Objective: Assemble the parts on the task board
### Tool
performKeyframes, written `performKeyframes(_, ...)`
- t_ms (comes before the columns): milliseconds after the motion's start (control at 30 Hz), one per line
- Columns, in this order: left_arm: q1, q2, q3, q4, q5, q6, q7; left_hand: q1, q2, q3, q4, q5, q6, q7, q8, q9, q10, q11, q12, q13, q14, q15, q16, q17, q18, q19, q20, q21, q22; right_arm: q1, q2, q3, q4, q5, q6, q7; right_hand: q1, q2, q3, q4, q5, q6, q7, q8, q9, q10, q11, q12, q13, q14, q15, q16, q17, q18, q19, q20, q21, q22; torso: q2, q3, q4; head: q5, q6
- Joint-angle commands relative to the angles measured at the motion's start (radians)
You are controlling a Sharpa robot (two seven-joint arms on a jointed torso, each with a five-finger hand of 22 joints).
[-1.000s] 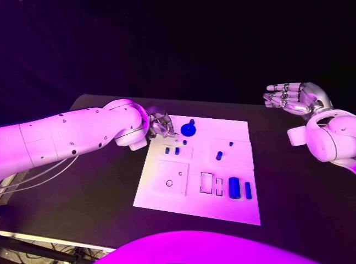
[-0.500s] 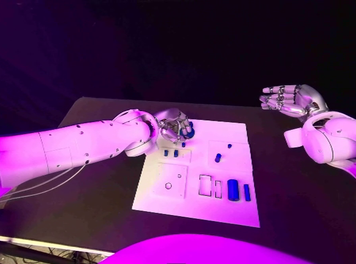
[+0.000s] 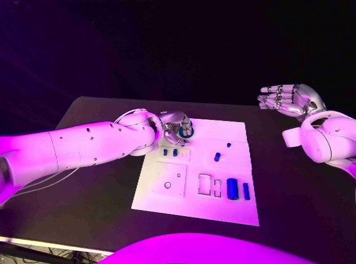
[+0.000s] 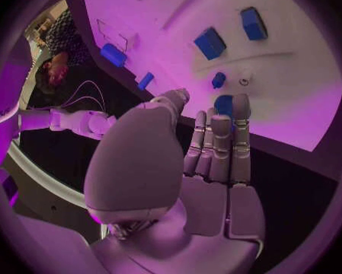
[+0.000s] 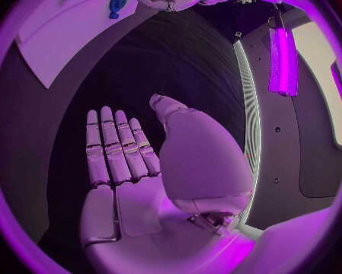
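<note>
You see the white task board (image 3: pixel 195 206) lying in the middle of the black worktop (image 3: pixel 91 198), with your left hand (image 3: pixel 176 127) reaching over its far left corner. There the fingers (image 4: pixel 220 143) lie straight and close together over a round blue part (image 3: pixel 186 132), their tips at or on it; from the wrist view the part (image 4: pixel 223 104) peeks out just past the fingertips, with the thumb apart to one side, and you cannot tell whether the hand actually grips it or merely touches it. Just beside that spot, toward the robot, two small blue parts (image 3: pixel 170 152) stand side by side on the board; in the left wrist view they show as two blue blocks (image 4: pixel 210 43). Near the board's middle a small blue peg (image 3: pixel 217 157) stands with a tinier blue piece (image 3: pixel 228 145) just beyond it. Along the near right part of the board a thick blue cylinder (image 3: pixel 232 188) lies next to a thin blue bar (image 3: pixel 246 191), and two rectangular slots (image 3: pixel 205 183) sit just left of them. A square recess with a small round hole (image 3: pixel 167 185) marks the board's near left area. Your right hand (image 3: pixel 290 99) hangs in the air well apart from the board, off past its far right corner, palm up, fingers close together and gently curved, holding nothing; the right wrist view shows the same loose, bare palm (image 5: pixel 136 176).
</note>
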Motion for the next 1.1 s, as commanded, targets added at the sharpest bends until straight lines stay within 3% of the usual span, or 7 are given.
performKeyframes(33, 0.000, 0.010, 0.000, -0.010, -0.091, 0.068, -0.049, -0.008, 0.002, -0.011, 0.000, -0.002, 0.011, -0.001, -0.007, -0.005, 0.008, 0.001, 0.002, -0.005, -0.001, -0.001, 0.003, -0.008, 0.014, 0.006, 0.000, 0.005, 0.001, -0.001, 0.001, 0.000, 0.002, -0.001, 0.016, 0.018, 0.002, 0.010, 0.001, -0.005, -0.002, 0.008, 0.087, -0.003, 0.001, 0.001, -0.003, -0.001, 0.001, 0.001, 0.002, -0.002, -0.002, -0.004, -0.006, -0.001, 0.001, -0.002, -0.001, 0.0011, 0.0005, -0.001, -0.002)
performKeyframes(200, 0.000, 0.022, 0.000, -0.030, -0.107, 0.082, -0.061, -0.009, 0.006, -0.017, 0.000, -0.002, 0.030, -0.003, -0.012, -0.013, 0.019, -0.002, 0.001, -0.014, 0.000, -0.003, 0.010, -0.010, 0.014, 0.006, -0.001, 0.006, 0.003, -0.001, 0.002, 0.000, 0.002, -0.001, 0.014, 0.018, 0.004, 0.011, 0.002, -0.006, -0.002, 0.006, 0.087, -0.004, 0.000, 0.001, -0.003, -0.001, 0.001, 0.001, 0.002, -0.002, -0.002, -0.004, -0.008, -0.001, 0.001, -0.002, 0.001, 0.0010, -0.0004, 0.004, -0.001)
performKeyframes(633, 0.000, 0.036, -0.001, -0.048, -0.106, 0.106, -0.068, 0.005, 0.013, -0.005, -0.002, 0.001, 0.069, -0.001, -0.033, -0.032, 0.066, -0.010, -0.010, -0.040, 0.054, -0.011, 0.061, 0.037, 0.014, 0.018, -0.007, 0.026, 0.015, -0.001, 0.006, 0.000, 0.004, -0.001, 0.015, 0.021, 0.005, 0.011, 0.003, -0.007, -0.002, 0.005, 0.087, -0.004, 0.000, 0.001, -0.003, -0.001, 0.000, 0.001, 0.002, -0.002, -0.002, -0.004, -0.005, -0.001, 0.001, -0.002, 0.001, 0.0019, 0.0001, 0.000, -0.002)
performKeyframes(767, -0.001, 0.039, 0.000, -0.048, -0.104, 0.112, -0.064, 0.031, 0.015, 0.044, -0.006, 0.004, 0.098, -0.017, -0.057, -0.043, 0.110, -0.020, -0.036, -0.067, 0.077, -0.020, 0.085, 0.050, 0.014, 0.019, -0.014, 0.045, 0.029, -0.001, 0.006, 0.001, 0.005, -0.001, 0.017, 0.022, 0.007, 0.012, 0.003, -0.009, -0.002, 0.006, 0.087, -0.004, 0.000, 0.001, -0.003, -0.002, 0.000, 0.001, 0.002, -0.002, -0.003, -0.004, -0.003, -0.001, 0.002, -0.003, -0.001, 0.0010, 0.0002, -0.002, -0.003)
performKeyframes(1100, -0.003, 0.041, -0.001, -0.048, -0.100, 0.128, -0.062, 0.032, 0.007, 0.078, -0.009, 0.002, 0.119, -0.019, -0.078, -0.047, 0.145, -0.025, -0.058, -0.085, 0.096, -0.024, 0.104, 0.068, 0.012, 0.022, -0.017, 0.063, 0.049, -0.001, 0.005, 0.001, 0.006, -0.001, 0.017, 0.022, 0.009, 0.012, 0.004, -0.010, -0.002, 0.006, 0.088, -0.005, 0.000, 0.002, -0.003, -0.002, 0.000, 0.002, 0.001, -0.002, -0.003, -0.003, -0.002, -0.001, 0.002, -0.003, -0.002, 0.0023, 0.0004, -0.002, -0.004)
